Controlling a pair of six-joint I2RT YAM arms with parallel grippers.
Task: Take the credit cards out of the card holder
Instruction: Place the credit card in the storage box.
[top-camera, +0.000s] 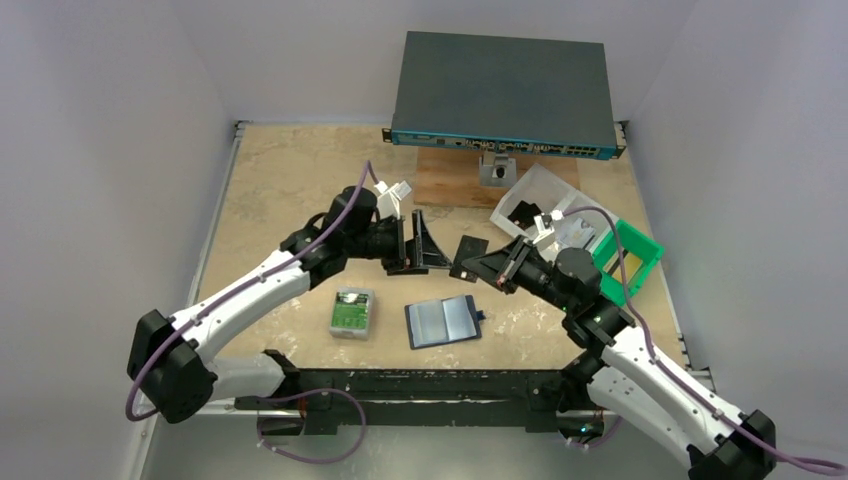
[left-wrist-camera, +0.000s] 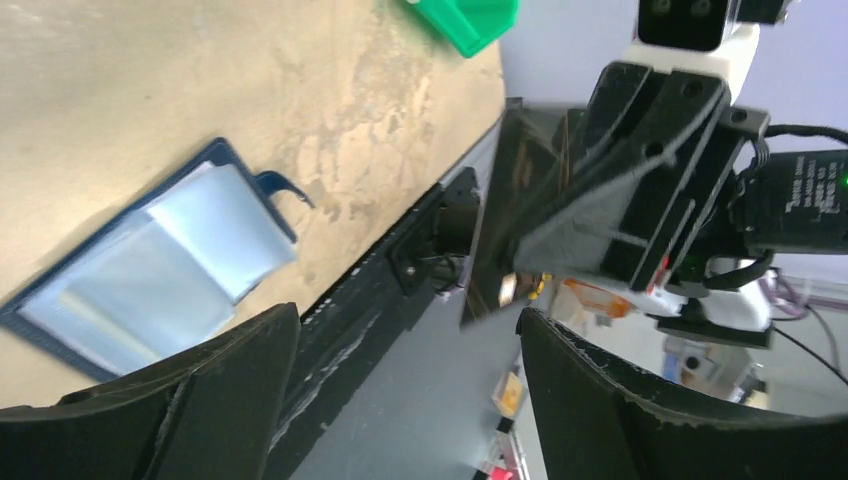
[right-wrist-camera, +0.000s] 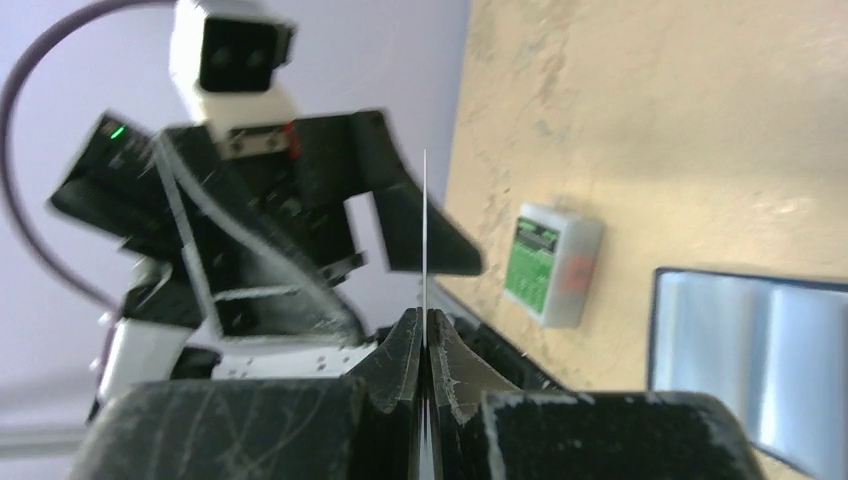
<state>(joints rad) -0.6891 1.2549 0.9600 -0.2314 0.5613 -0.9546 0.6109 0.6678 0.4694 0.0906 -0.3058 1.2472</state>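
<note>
right gripper (right-wrist-camera: 424, 335) clamped on credit card (left-wrist-camera: 497, 220), poking straight out, centre-frame | left gripper (left-wrist-camera: 408, 318) wide apart, facing it | card holder (top-camera: 443, 322) open below

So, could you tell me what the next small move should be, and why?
Probably carry the credit card toward the clear white bin with the right tool: it is shut on the card's edge, and the left tool stands open.

Plain white walls (top-camera: 100, 150) close in the tan, mottled desk (top-camera: 290, 180) on its left, far and right edges. Soft, even light; a black rail (top-camera: 400, 383) lines the near edge.
</note>
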